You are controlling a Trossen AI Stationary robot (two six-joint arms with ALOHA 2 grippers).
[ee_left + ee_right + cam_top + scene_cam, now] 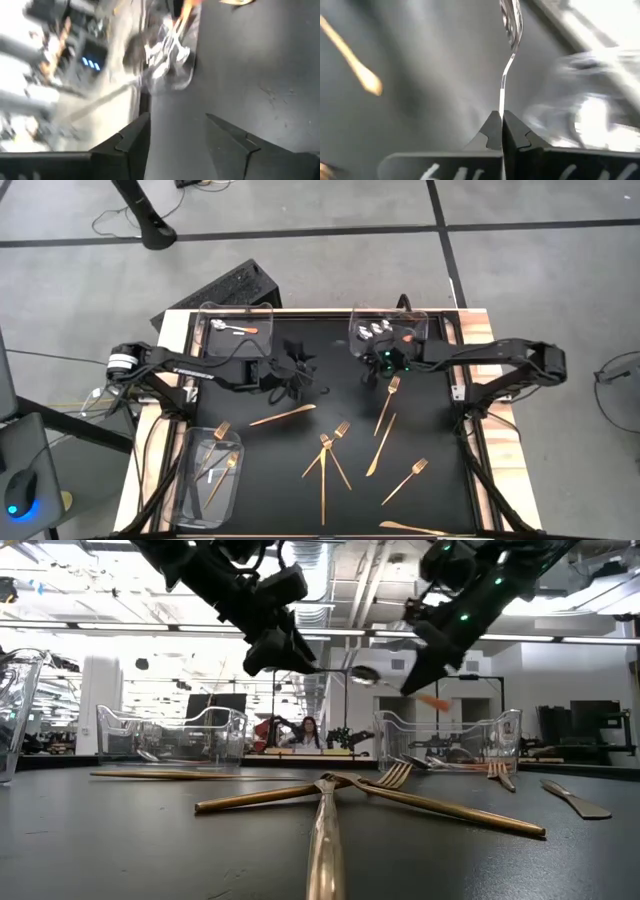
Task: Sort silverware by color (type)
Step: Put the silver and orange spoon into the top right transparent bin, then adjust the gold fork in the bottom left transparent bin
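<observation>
My right gripper (pixel 501 117) hangs above the far middle of the black mat (pixel 300 500), shut on a spoon (pixel 366 674) that has a silver bowl and an orange handle. My left gripper (pixel 177 140) hovers open over the mat to its left (pixel 295 370), with nothing between its fingers. Loose gold forks and knives (pixel 325 465) lie flat on the mat. The far right tray (pixel 388 330) holds several spoons, and the far left tray (pixel 237 330) holds one. My right gripper pinches the spoon's thin silver stem (pixel 502 102) between its two fingertips. The fingers slant down, and the stem runs on ahead of them to the bowl (pixel 511 20). The orange handle (pixel 432 700) sticks out below the gripper. The spoon hangs clear of the mat.
A clear tray (pixel 205 475) with gold pieces sits at the near left corner. A gold knife (pixel 283 416) and a fork (pixel 387 402) lie just near of the two grippers. More forks and knives (pixel 405 480) are scattered over the mat's near half.
</observation>
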